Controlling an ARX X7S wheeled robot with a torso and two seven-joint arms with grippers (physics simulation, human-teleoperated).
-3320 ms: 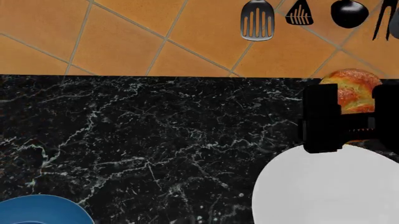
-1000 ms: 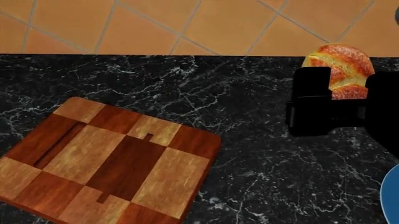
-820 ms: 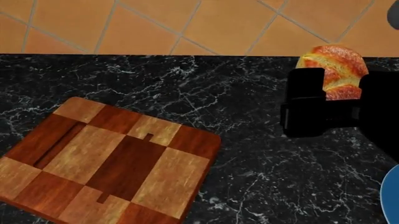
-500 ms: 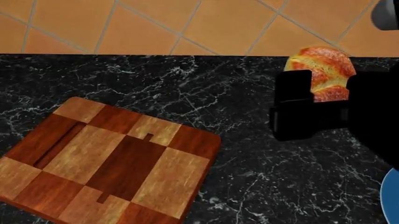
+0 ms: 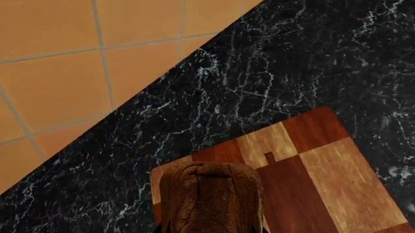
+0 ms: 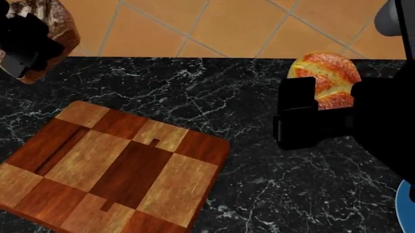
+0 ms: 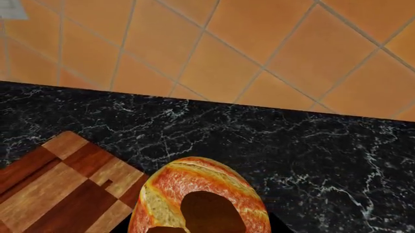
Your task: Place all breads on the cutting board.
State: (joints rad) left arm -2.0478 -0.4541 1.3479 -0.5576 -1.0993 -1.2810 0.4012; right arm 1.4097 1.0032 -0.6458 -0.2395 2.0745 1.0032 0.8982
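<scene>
The cutting board (image 6: 116, 170), a patchwork of tan and red-brown squares, lies on the black marble counter at the lower left of the head view. It also shows in the left wrist view (image 5: 304, 170) and the right wrist view (image 7: 58, 189). My left gripper (image 6: 26, 43) is shut on the dark brown loaf (image 6: 55, 22) and holds it above the board's far left corner; the loaf (image 5: 211, 196) fills the jaws. My right gripper (image 6: 327, 109) is shut on the golden-orange roll (image 6: 327, 77) and holds it above the counter to the right of the board; the fingers hide part of the roll (image 7: 201, 199) in the head view.
An orange tiled wall (image 6: 214, 24) rises behind the black marble counter (image 6: 259, 170). A blue plate rim (image 6: 407, 204) shows at the lower right edge of the head view. A grey object (image 6: 392, 17) hangs at the top right.
My right gripper has carried the roll leftward toward the board. My left gripper with the dark loaf has come into the head view at the upper left. Earlier the head view panned from the plates to the board.
</scene>
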